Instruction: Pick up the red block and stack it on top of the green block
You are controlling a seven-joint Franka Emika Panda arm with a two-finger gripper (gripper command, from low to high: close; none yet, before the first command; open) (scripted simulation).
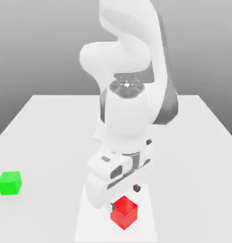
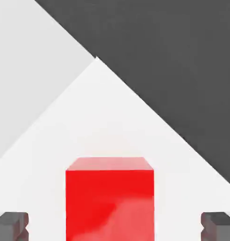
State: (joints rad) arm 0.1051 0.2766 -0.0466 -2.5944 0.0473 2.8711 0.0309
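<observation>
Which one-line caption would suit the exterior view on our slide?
Robot arm's hand poised over a red block, with a green block towards the exterior view's left.

No text, label, brand, number or sign can be read on anything here, whether in the exterior view or in the hand view.

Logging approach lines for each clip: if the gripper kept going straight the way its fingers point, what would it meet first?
Probably the red block, which sits between the open fingers; they may pass either side of it, though remaining depth is unclear.
</observation>
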